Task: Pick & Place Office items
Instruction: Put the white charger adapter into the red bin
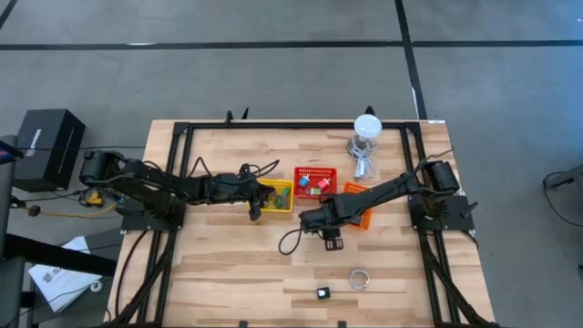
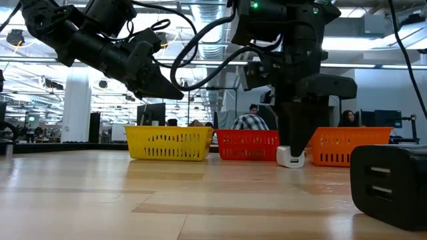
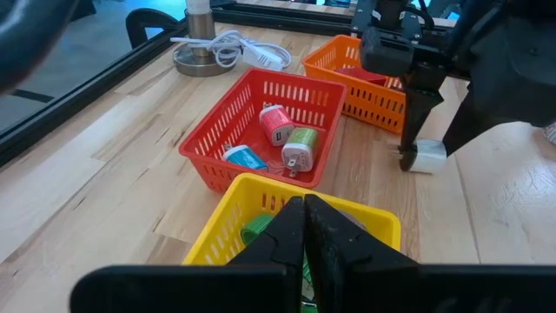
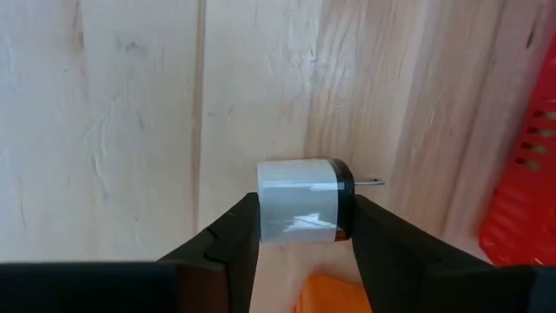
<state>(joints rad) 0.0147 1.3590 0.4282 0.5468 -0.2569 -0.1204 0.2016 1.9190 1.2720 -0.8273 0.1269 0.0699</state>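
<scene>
presently, right tool (image 4: 300, 228): lowered to the table (image 1: 228, 273) in front of the orange basket (image 2: 350, 146), its two dark fingers (image 4: 228, 239) pressed against either side of a small white plug adapter (image 4: 300, 202); the adapter sits on the wood, one metal prong visible at its dark end. in the low view the same adapter (image 2: 291, 157) touches the tabletop between the red basket (image 2: 248, 145) and the orange one.
left tool (image 3: 304, 239): pressed together, holding nothing, hovering above the yellow basket (image 3: 352, 219); green items (image 3: 256, 228) lie inside that basket.
red basket contents: one red-and-white adapter (image 3: 276, 123), one green adapter (image 3: 300, 146), one teal-and-white piece (image 3: 243, 157).
loose on the near part of the table, well apart from the baskets: a small ring (image 1: 361, 279) and a small black item with a white face (image 1: 322, 292). the same black item (image 2: 390, 183) stands close to the low camera and looks large there.
far edge of table: a white-topped object on a round base with a coiled white cable (image 1: 363, 146).
background, low view: a seated person in a plaid shirt (image 2: 250, 122) beyond the table.
</scene>
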